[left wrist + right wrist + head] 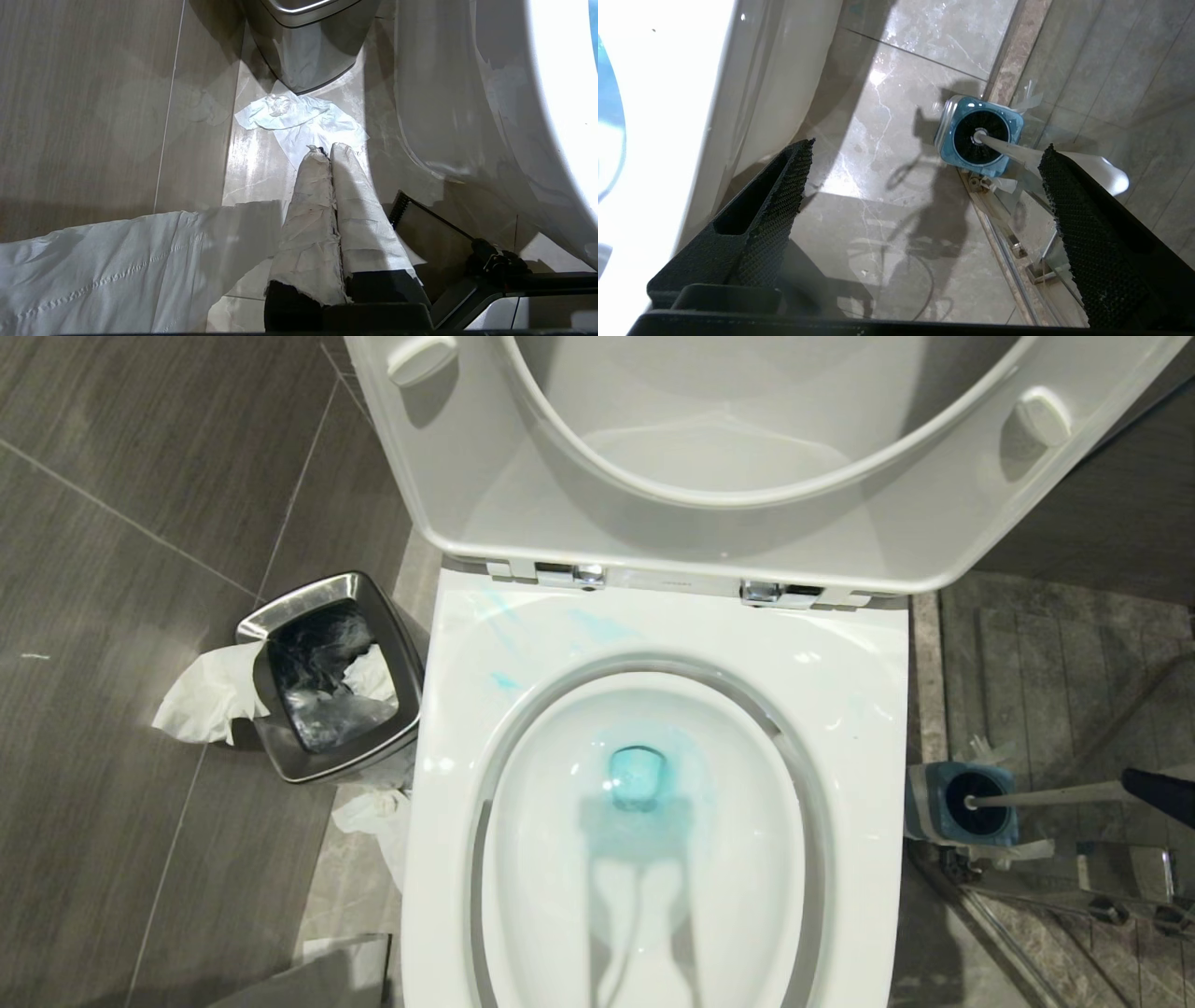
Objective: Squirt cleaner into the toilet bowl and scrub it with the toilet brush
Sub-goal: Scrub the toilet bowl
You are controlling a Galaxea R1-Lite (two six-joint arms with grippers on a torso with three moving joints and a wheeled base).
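The white toilet bowl (840,709) fills the middle of the head view, with seat and lid raised. Turquoise cleaner (638,784) tints the water, and thin smears of it (505,681) mark the rim's back left. On the floor to the right, the toilet brush (978,137) stands in its blue holder (934,807). Its pale handle (1055,793) slants away. My right gripper (927,148) hangs open above the floor beside the holder. The handle passes behind one finger (1064,200), and nothing is gripped. My left gripper (330,149), wrapped in white, is shut and empty by the bowl's left side.
A steel bin (327,677) with a dark liner stands left of the toilet, with crumpled tissue (299,119) on the tiles around it. A metal floor rail (994,233) runs from the brush holder toward the front. A dark part of my right arm (1162,793) shows at the edge.
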